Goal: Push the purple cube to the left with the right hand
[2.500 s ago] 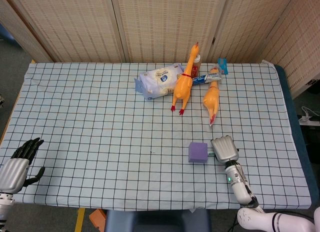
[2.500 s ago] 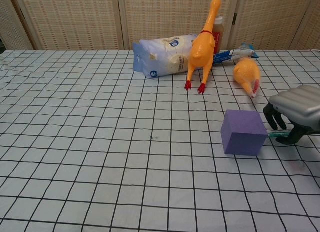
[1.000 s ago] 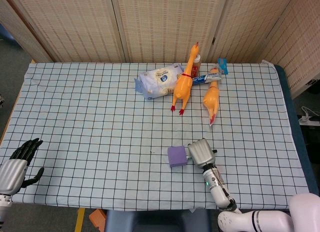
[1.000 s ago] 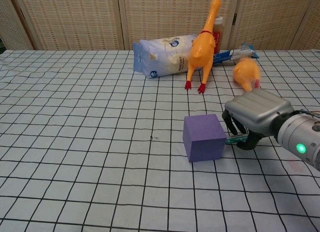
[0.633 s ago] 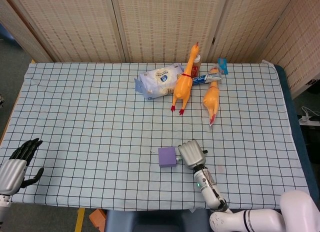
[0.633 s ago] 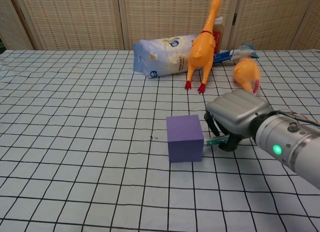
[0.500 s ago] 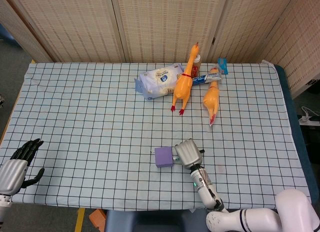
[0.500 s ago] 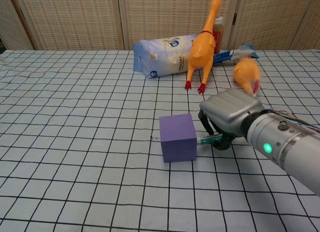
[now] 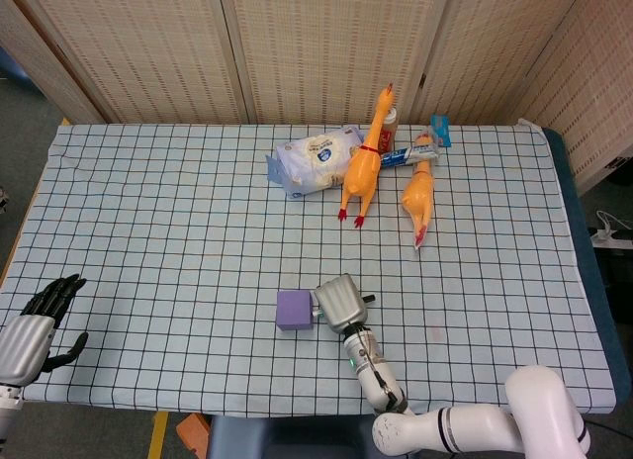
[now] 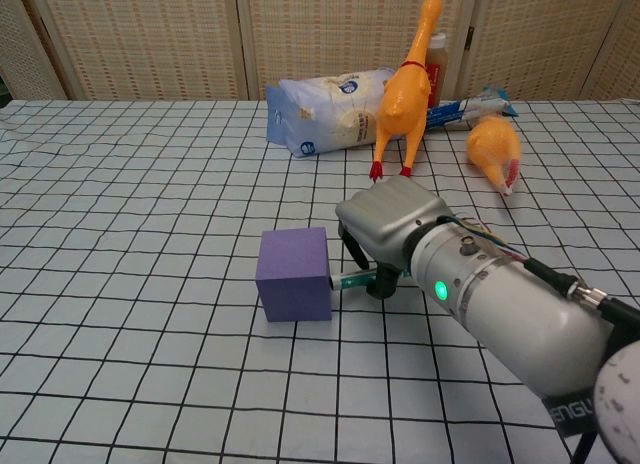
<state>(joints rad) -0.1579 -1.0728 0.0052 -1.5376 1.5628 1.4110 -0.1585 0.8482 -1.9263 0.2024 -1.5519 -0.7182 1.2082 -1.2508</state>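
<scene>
Several grid squares leftward now, the purple cube [image 10: 294,274] has slid ahead of the right robot hand [image 10: 385,229] (fingers curled, gripping a thin green stick). Pushing looks well underway across the tabletop [image 9: 148,231].

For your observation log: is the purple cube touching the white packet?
No, the purple cube sits well apart from the white packet.

left robot hand [image 9: 30,332]: cut by frame edge | bottle [image 9: 391,123]: behind rubber chicken [image 9: 363,162]

I saw a matt purple cube [image 10: 294,273], my right hand [image 10: 385,230] in smooth silvery metal, and a checked cloth [image 10: 150,214] lying slightly wrinkled.
</scene>
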